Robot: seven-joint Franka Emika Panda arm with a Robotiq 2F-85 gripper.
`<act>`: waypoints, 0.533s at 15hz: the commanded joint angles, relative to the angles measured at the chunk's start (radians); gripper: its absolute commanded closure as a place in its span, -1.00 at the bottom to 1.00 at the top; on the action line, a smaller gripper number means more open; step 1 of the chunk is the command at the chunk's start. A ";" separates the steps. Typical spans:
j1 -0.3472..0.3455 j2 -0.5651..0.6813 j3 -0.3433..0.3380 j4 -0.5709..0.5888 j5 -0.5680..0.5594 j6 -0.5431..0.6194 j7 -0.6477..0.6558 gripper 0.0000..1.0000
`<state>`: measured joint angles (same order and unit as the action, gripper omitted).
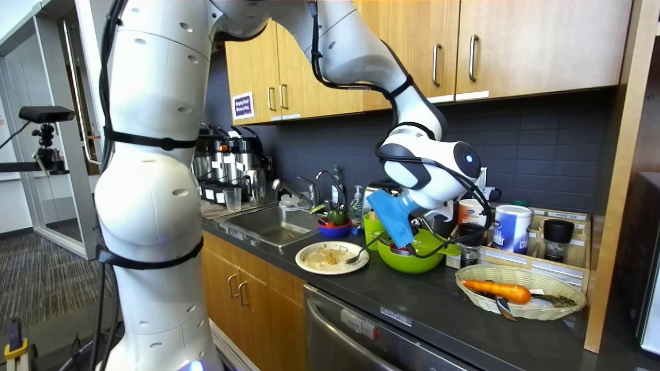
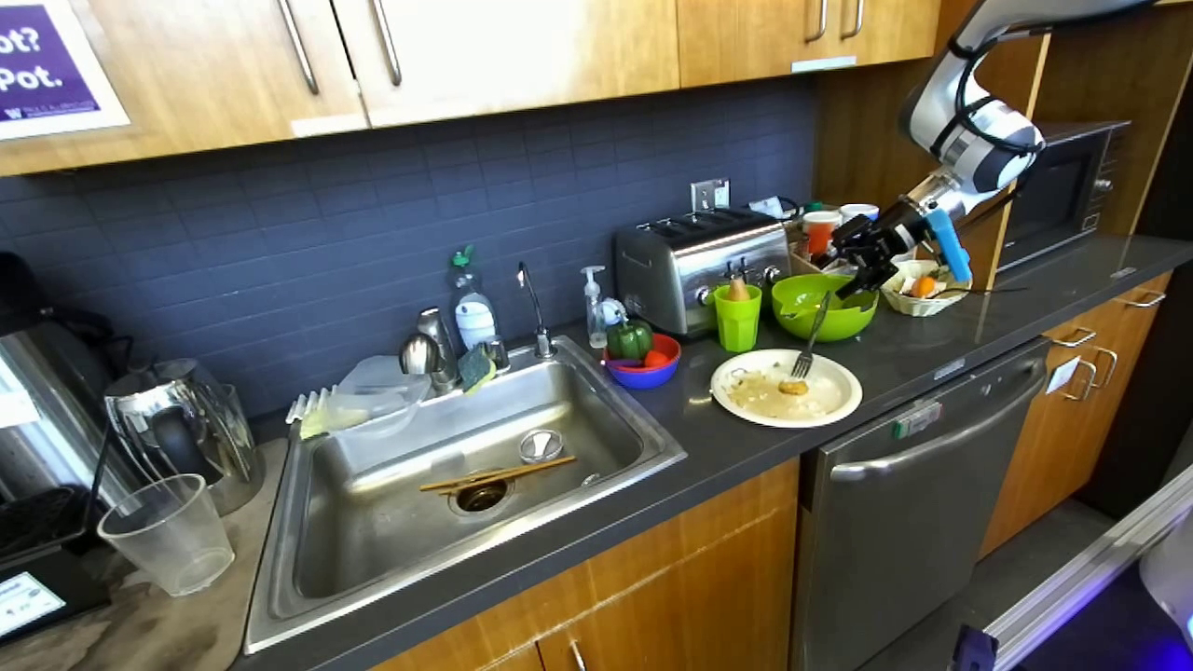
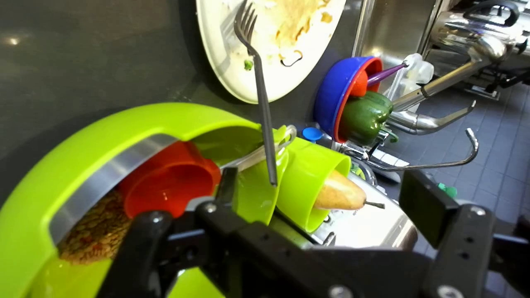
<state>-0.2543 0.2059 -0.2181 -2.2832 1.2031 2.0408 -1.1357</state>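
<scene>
My pincer (image 3: pixel 325 186) hangs over the desk (image 3: pixel 87 58) with its fingers spread well apart, gripping nothing. Closest to it is a dark fork (image 3: pixel 263 103): in the wrist view its handle end shows between my fingers, with no contact that I can make out, and its shaft crosses the rim of the green bowl (image 3: pixel 107 124), seemingly leaning there. Inside that bowl lie a red cup (image 3: pixel 165 182) and something brown and grainy (image 3: pixel 97 231). Just beside it stands a green cup (image 3: pixel 304 174) holding a pear (image 3: pixel 339 192), and a little farther off the fork's tines rest on a food-smeared plate (image 3: pixel 215 54).

That lean looks delicate to me: a low sweep of one finger could knock the handle off the rim, flicking scraps about or dropping the fork among the bowl's contents. Swinging sideways at the pear's height, I might tip the green cup.

Only the wrist view looks far enough into the green bowl to show the grainy stuff. In an exterior view a blue cover (image 1: pixel 390 216) hides most of my fingers, yet a carrot (image 1: pixel 500 291) lies plainly in a wicker basket (image 1: pixel 546 312), which the wrist view leaves out. Farthest out, chopsticks (image 2: pixel 531 468) lie in the sink (image 2: pixel 373 531), clear in an exterior view; the wrist view catches just a corner of that basin.
</scene>
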 commanded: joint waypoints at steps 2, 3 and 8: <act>0.002 -0.014 0.002 -0.010 0.020 0.003 -0.005 -1.00; 0.002 -0.013 0.002 -0.010 0.021 0.003 -0.005 -1.00; 0.007 -0.008 0.008 -0.009 0.019 0.004 -0.004 -0.81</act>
<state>-0.2528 0.2063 -0.2146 -2.2847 1.2031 2.0407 -1.1357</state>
